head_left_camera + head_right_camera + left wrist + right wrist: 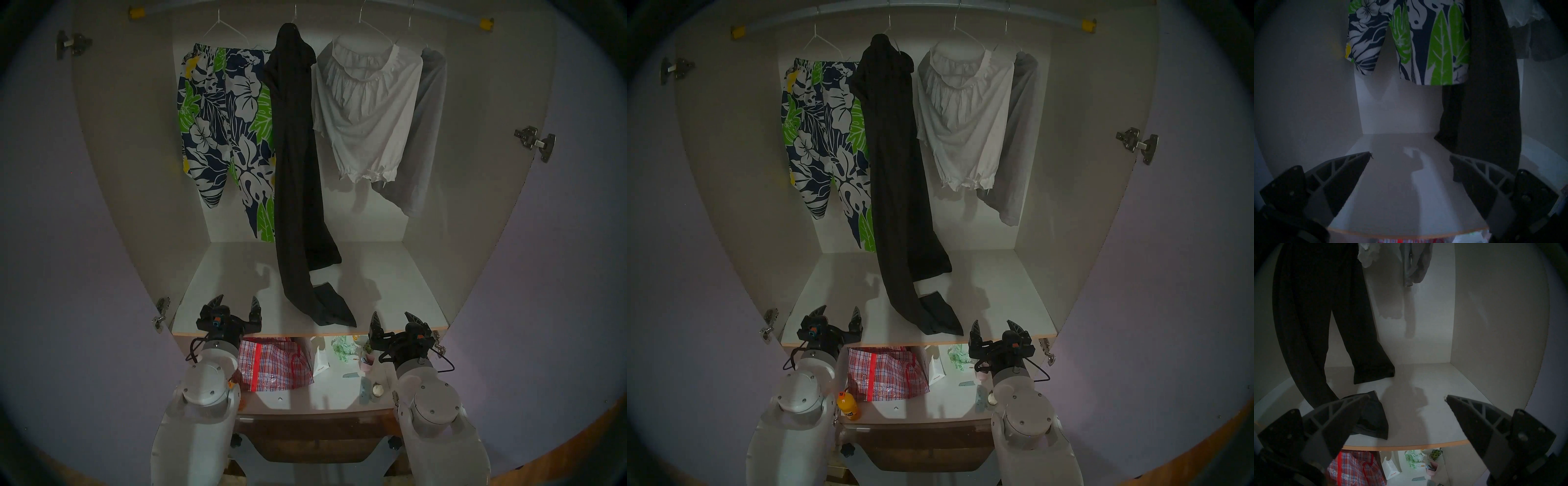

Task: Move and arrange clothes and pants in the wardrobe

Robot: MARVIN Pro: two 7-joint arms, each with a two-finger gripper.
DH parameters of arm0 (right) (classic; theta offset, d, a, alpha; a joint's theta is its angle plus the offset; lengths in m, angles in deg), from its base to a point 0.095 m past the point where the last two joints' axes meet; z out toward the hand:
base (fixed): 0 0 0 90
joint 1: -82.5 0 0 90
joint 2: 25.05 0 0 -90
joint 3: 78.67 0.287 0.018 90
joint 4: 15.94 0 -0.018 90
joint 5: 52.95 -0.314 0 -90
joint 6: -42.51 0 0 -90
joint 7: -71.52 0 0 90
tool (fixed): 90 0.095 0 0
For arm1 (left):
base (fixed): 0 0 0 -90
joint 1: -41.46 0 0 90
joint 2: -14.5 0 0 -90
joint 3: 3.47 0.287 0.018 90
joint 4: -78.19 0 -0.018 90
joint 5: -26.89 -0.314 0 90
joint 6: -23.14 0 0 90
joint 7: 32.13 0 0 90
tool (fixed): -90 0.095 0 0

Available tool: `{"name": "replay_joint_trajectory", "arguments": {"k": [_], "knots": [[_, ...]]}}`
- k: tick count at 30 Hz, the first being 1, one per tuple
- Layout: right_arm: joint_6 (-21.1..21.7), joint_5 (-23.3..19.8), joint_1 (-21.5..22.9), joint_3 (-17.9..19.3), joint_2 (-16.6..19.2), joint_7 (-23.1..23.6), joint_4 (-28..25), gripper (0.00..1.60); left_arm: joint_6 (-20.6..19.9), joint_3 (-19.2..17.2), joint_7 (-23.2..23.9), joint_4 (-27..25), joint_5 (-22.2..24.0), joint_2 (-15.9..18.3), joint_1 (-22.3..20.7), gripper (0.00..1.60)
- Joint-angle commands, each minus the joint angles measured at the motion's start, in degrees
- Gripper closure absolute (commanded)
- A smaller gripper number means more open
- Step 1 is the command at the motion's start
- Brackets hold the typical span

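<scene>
**Snag and Slip Hazards at the Wardrobe Shelf**

White-walled wardrobe [129, 142] interior, doors swung wide; four garments hang from the rail [451, 16]. From the robot's left: floral shorts [224, 135], black trousers [298, 176], white ruffled blouse [366, 112], grey garment [427, 135].

Hazards:
- The trousers' hems lie crumpled on the shelf [390, 271]. Sliding their hanger sideways would likely drag this cloth and could tip the thin wire hook off the rail.
- Shorts and trousers overlap; pulling one may carry the other.
- One hem lies just beside the right tool [393, 319]; an upward reach could snag it.

Arm pose: both arms are low at the shelf's front edge, fingers pointing into the cabinet. Left tool [235, 307] is released and empty; the right tool likewise, its fingers spread wide, grasping nothing.
</scene>
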Motion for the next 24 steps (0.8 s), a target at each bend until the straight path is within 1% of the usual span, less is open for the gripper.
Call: {"name": "replay_joint_trajectory", "arguments": {"k": [1, 2, 4, 6, 7, 10, 16, 17, 20, 22, 24], "knots": [[-0.25, 0.01, 0.45, -0.03, 0.01, 0.05, -1.30, 0.00, -2.17, -2.20, -1.45, -0.12, 0.46, 0.10, -3.94, 0.00], [-0.24, 0.00, 0.44, -0.04, 0.01, 0.05, -1.32, 0.00, -2.71, -2.74, -1.20, 0.04, 0.87, 0.14, -4.73, 0.00], [-0.24, 0.00, 0.44, -0.04, 0.02, 0.05, -1.32, 0.00, -0.21, -3.87, 1.44, 1.10, 2.73, 1.62, -6.23, 0.00], [-0.23, 0.00, 0.43, -0.04, 0.02, 0.05, -1.35, 0.00, -2.53, -4.07, 2.32, 1.89, 2.27, 2.98, -8.13, 0.00], [-0.22, 0.00, 0.42, -0.04, 0.02, 0.05, -1.35, 0.00, -2.72, -4.12, 3.06, 2.48, 2.90, 3.45, -9.09, 0.00], [-0.22, 0.00, 0.42, -0.04, 0.02, 0.05, -1.35, 0.00, -5.75, -3.88, 5.54, 3.99, 4.19, 5.65, -12.16, 0.00], [-0.22, -0.01, 0.42, -0.04, 0.03, 0.04, -1.36, 0.00, -9.07, -3.77, 10.34, 7.53, 7.25, 8.92, -17.64, 0.00], [-0.21, -0.01, 0.42, -0.05, 0.03, 0.04, -1.36, 0.00, -9.36, -3.91, 10.75, 8.22, 7.53, 9.24, -18.51, 0.00], [-0.22, -0.01, 0.42, -0.05, 0.03, 0.04, -1.35, 0.00, -13.60, -3.88, 8.79, 10.35, 5.89, 10.09, -22.03, 0.00], [-0.23, -0.01, 0.43, -0.05, 0.04, 0.03, -1.35, 0.00, -13.24, -4.05, 8.96, 11.99, 5.68, 10.74, -24.02, 0.00], [-0.24, -0.01, 0.43, -0.05, 0.04, 0.03, -1.33, 0.00, -14.66, -3.59, 8.33, 13.31, 4.40, 11.63, -26.04, 0.00]]}}
